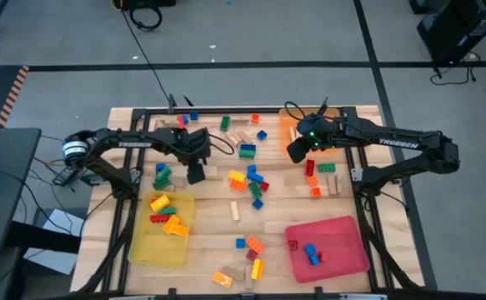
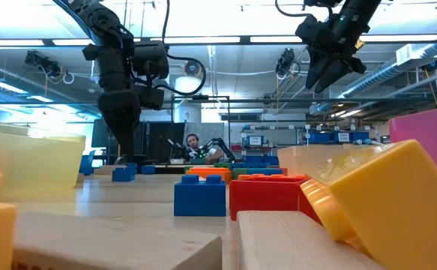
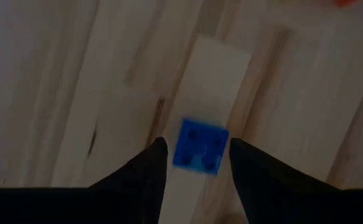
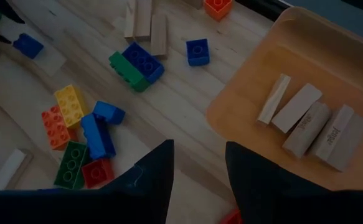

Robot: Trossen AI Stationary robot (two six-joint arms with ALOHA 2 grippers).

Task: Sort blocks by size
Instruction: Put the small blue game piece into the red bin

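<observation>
From above, your left gripper (image 1: 196, 173) sits low over the table's left-centre, beside a green block cluster (image 1: 162, 176). Yellow tray (image 1: 142, 248) holds yellow, orange and red blocks; red tray (image 1: 355, 257) holds blue ones. Right gripper (image 1: 297, 151) hangs by the orange tray (image 1: 288, 125).

At table height, left gripper (image 2: 121, 154) reaches almost to the surface; right gripper (image 2: 324, 75) is raised, nothing in it.

Left wrist: your fingers (image 3: 145, 171) stand parted either side of a small blue block (image 3: 199, 146) lying on a wooden plank (image 3: 209, 81); contact cannot be told.

Right wrist: fingers (image 4: 153, 174) apart, empty, above mixed blocks (image 4: 84, 134); wooden pieces (image 4: 312, 124) lie in the orange tray (image 4: 243, 93).
</observation>
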